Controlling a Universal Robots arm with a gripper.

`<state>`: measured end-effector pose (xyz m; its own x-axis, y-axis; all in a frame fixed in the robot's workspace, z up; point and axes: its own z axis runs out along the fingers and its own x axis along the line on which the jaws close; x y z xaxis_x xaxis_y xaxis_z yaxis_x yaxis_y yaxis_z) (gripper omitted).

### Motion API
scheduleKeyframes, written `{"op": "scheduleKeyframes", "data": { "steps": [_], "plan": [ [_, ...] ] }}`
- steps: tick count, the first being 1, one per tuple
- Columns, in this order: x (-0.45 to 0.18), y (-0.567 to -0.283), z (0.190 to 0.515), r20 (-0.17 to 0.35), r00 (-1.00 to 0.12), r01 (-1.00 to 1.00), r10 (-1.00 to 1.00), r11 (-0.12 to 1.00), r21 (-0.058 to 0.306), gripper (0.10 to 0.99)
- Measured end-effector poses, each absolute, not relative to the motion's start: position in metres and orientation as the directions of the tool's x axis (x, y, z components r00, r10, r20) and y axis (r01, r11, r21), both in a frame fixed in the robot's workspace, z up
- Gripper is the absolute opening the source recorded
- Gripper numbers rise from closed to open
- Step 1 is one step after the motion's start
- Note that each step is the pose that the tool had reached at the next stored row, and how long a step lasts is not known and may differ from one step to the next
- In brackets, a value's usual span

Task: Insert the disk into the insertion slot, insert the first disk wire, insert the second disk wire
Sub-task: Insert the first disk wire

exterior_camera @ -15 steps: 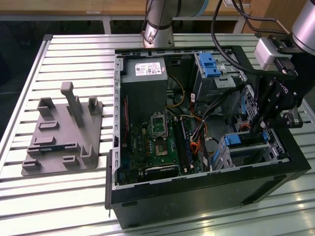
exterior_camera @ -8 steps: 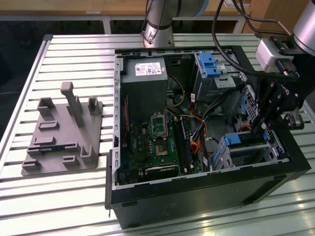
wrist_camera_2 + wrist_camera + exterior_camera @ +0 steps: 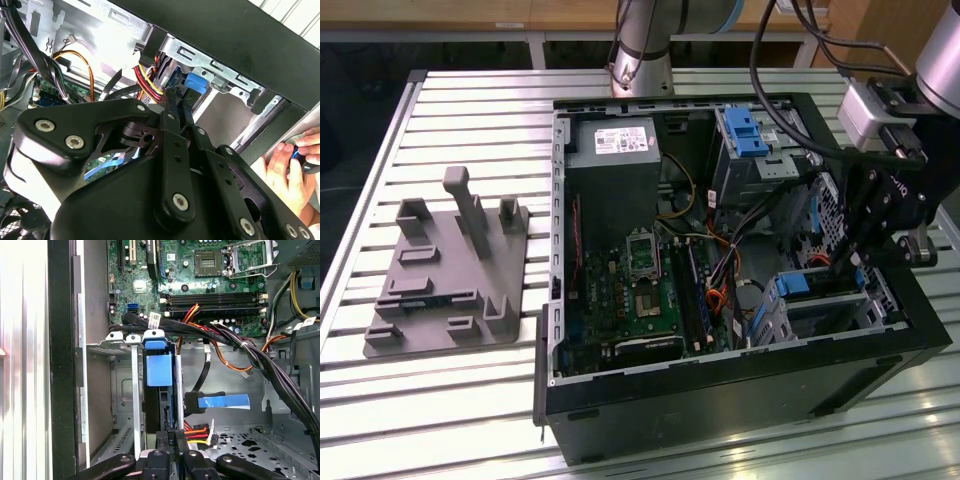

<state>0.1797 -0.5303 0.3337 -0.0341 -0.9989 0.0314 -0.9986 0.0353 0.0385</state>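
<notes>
Nearest the lens in the second wrist view is the black linkage of the gripper point(image 3: 179, 95). Its two fingers run side by side, drawn together w/ barely a sliver between them, tips right at the disk point(image 3: 194, 82). We can't tell whether anything thin is pinched there.

The disk sits on edge inside the insertion slot point(image 3: 772, 305), at the lower right of the exterior view, w/ its blue carrier tab showing. It looks seated or nearly so. A black plug w/ a blue tag point(image 3: 222, 401) hangs just beside it, prob. not connected.

We judge the disk stiff, dense for its size and shock-sensitive. Best taken by the carrier's plastic edges, not the label face or connector end.

Room is tight: a black cable bundle point(image 3: 240, 345) crosses near the cage, and the motherboard point(image 3: 640, 300) lies beyond. The computer case point(image 3: 720, 400) lies open on a slatted metal table point(image 3: 450, 400), w/ a grey fixture point(image 3: 445, 275) at middle left. A person's hand point(image 3: 285, 172) rests outside the case wall.
</notes>
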Motion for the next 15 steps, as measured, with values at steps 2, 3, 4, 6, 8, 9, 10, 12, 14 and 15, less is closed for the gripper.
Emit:
{"op": "scheduleKeyframes", "data": {
  "steps": [2,3,4,6,8,9,10,12,14,15],
  "plan": [
    [0.1797,-0.5304,0.3332,0.031,-0.034,-0.999,-0.999,0.035,0.039,0.173],
    [0.1797,-0.5304,0.3329,0.031,-0.034,-0.999,-0.999,0.035,0.038,0.173],
    [0.1797,-0.5304,0.3326,0.031,-0.034,-0.999,-0.999,0.035,0.039,0.173],
    [0.1797,-0.5304,0.332,0.032,-0.034,-0.999,-0.999,0.035,0.038,0.173],
    [0.1797,-0.5304,0.3316,0.032,-0.034,-0.999,-0.999,0.035,0.038,0.173],
    [0.1797,-0.5304,0.3314,0.031,-0.034,-0.999,-0.999,0.035,0.039,0.173],
    [0.1797,-0.5304,0.3309,0.031,-0.034,-0.999,-0.999,0.035,0.039,0.173],
    [0.1798,-0.5304,0.3307,0.031,-0.034,-0.999,-0.999,0.035,0.038,0.173],
    [0.1797,-0.5304,0.33,0.031,-0.034,-0.999,-0.999,0.035,0.039,0.173],
    [0.1797,-0.5304,0.3295,0.031,-0.034,-0.999,-0.999,0.035,0.039,0.173]
  ]
}}
